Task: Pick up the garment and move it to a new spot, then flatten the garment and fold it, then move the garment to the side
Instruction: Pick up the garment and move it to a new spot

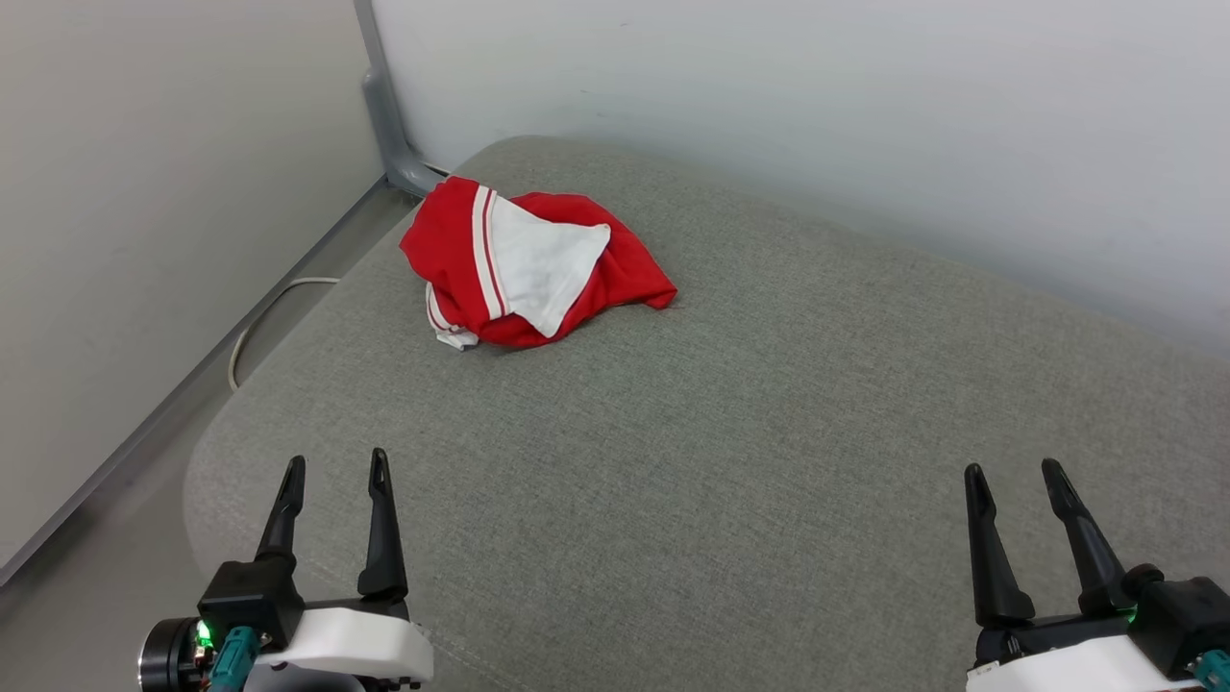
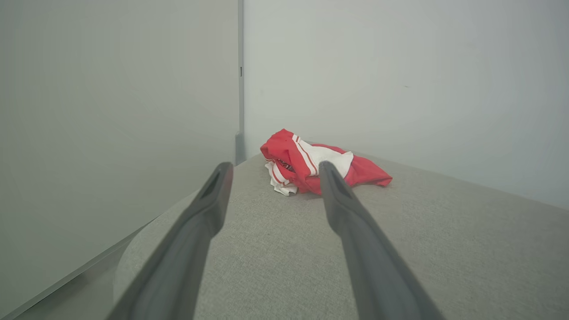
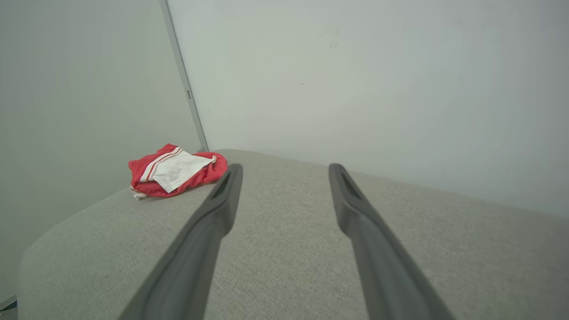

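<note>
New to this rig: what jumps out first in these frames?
The red-and-white garment lies crumpled in a heap at the far left corner of the grey cushion, near the wall. Next, the left gripper and right gripper, both open and empty, at the near edge, well short of it.

Soft, even, bright light with faint shadows; wrist views blur the near fingers (image 2: 209,209).

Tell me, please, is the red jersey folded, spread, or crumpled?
Crumpled: the red jersey lies in a rumpled heap, white sleeve draped on top.
</note>
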Available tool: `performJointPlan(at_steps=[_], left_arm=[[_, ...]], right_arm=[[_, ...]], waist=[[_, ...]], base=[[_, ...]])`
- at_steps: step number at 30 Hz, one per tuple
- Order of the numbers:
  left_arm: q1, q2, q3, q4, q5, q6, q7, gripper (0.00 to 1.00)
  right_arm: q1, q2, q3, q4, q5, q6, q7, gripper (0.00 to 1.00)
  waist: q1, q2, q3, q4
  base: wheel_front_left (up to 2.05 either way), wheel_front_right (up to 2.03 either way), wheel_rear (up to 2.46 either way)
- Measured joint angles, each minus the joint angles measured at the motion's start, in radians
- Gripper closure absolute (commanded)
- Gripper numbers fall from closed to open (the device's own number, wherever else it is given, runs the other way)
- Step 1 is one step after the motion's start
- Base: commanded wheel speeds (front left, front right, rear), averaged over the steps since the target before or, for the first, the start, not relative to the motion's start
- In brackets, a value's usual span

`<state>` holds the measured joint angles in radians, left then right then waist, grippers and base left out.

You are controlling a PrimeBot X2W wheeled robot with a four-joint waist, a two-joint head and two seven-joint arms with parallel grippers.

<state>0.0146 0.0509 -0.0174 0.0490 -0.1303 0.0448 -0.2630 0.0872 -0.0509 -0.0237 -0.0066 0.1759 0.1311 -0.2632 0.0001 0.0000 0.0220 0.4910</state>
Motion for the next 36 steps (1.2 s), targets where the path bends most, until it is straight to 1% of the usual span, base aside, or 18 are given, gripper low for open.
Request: performJointPlan(at_steps=[7,14,15,17,22,24,29,32,36], left_arm=[[0.001,0.000,0.005,0.002,-0.005,-0.001,0.000,0.00],[0.000,0.000,0.016,0.011,-0.016,-0.001,0.000,0.00],[-0.002,0.000,0.021,0.016,-0.013,-0.005,0.000,0.00],[-0.025,0.000,0.038,0.030,-0.005,-0.026,0.000,0.00],[-0.139,0.011,0.115,0.055,0.009,-0.081,0.000,0.00],[-0.197,0.015,0.150,0.065,0.004,-0.096,0.000,0.00],[-0.368,0.053,0.216,0.099,-0.010,-0.133,0.000,0.00],[-0.472,0.085,0.237,0.133,-0.032,-0.152,0.000,0.00],[-0.606,0.157,0.228,0.215,-0.065,-0.168,0.000,0.00]], right_arm=[[0.000,0.000,-0.001,-0.001,0.001,0.000,0.000,0.00],[0.000,0.000,0.005,-0.001,-0.001,0.000,0.000,0.00],[0.000,0.000,0.007,-0.001,-0.002,0.000,0.000,0.00],[-0.001,0.000,0.013,-0.003,-0.010,0.000,0.000,0.00],[-0.026,0.000,0.010,-0.018,-0.039,0.000,0.000,0.00],[-0.037,0.000,0.007,-0.026,-0.049,0.000,0.000,0.00],[-0.072,0.000,0.001,-0.061,-0.093,0.000,0.000,0.00],[-0.107,0.000,-0.008,-0.086,-0.112,0.000,0.000,0.00],[-0.138,0.000,-0.023,-0.117,-0.142,0.000,0.000,0.00]], waist=[[0.0000,0.0000,0.002,0.016],[-0.0001,0.0000,0.006,0.008],[-0.0001,0.0000,0.007,0.004],[-0.0001,0.0000,0.012,-0.004],[-0.0001,0.0000,0.045,-0.037],[-0.0001,0.0000,0.065,-0.053],[-0.0001,0.0000,0.138,-0.095],[0.0000,0.0000,0.194,-0.121],[0.0001,0.0000,0.267,-0.161]], base=[[0.00,0.00,0.00],[0.00,0.00,0.00],[0.00,0.00,0.00],[0.00,0.00,0.00],[0.00,0.00,0.00],[0.00,0.00,0.00],[0.00,0.00,0.00],[0.00,0.00,0.00],[0.00,0.00,0.00]])
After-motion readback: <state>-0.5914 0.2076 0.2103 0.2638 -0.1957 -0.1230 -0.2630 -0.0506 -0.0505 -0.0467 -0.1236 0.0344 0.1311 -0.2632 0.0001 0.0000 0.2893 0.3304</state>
